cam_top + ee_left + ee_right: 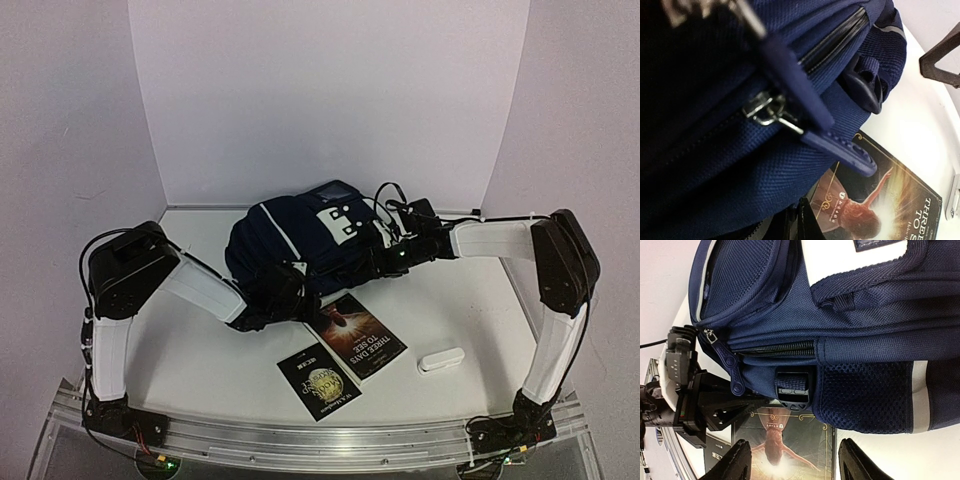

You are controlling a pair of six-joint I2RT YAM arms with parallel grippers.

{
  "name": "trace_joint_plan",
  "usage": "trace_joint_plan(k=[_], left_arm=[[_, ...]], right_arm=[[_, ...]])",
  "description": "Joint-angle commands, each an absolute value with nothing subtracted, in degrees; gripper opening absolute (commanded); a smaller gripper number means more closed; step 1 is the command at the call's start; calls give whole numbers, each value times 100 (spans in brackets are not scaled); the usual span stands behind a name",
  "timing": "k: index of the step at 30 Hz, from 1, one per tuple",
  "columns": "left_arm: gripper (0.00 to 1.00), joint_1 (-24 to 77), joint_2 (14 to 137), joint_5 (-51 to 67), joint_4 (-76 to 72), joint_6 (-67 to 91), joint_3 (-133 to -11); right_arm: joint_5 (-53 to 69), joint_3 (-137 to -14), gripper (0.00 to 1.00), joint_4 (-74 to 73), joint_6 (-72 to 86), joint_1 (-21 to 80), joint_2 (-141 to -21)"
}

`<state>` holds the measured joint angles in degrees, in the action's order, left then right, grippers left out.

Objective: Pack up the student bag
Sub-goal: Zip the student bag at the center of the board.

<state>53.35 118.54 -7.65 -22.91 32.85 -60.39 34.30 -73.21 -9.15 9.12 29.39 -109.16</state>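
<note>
Left claw point(288, 292) had its fingers pressed together low against the near side of the student bag point(290, 230). Whether any fabric or tab was caught between them I could not tell. Just beyond it, its wrist view showed the metal zip slider point(765, 112) with a navy pull tab point(840, 147) hanging toward the book point(880, 200) below, and the zip ran up and away to the right. By my judgement the next move turned on this: the slider lay right before the left claw, and the zip's long axis led along the bag's side toward the right arm, so the left was nearer. Farther off, the right claw point(796, 462) stood spread and empty over the book, short of the bag. Its view showed the zip's closed teeth, a black buckle point(792, 390) beneath them, and the left claw beside the tab. The bag lay toward the back of the table point(480, 320).
</note>
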Motion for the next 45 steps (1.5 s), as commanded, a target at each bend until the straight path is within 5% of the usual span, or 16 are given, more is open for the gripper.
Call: trace_joint_plan(k=[1,13,26,31,35,40,45], left_arm=[[0,5328,11281,-750,-2226,3123,-6006],[0,5326,10603,-128,-1430,2733,-6240],[0,5326,10489,430,-1438,2816,-6320],[0,5322,10391,538,-1420,2840,-6306],[0,5317,10293,520,-1378,2901,-6284],[0,5298,10224,281,-1005,2948,-6353],[0,5273,10100,-95,-459,2977,-6355]], right_arm=[[3393,-7430,60,-957,741,2930,-10717],[3427,-7526,49,-994,-1383,3153,-10799],[2297,-7458,64,97,-3061,3785,-11295],[1829,-7564,62,289,-3307,3877,-11659],[1171,-7513,49,575,-3370,3911,-11738],[571,-7481,6,672,-3524,3871,-11693],[581,-7444,0,660,-3333,3583,-11554]])
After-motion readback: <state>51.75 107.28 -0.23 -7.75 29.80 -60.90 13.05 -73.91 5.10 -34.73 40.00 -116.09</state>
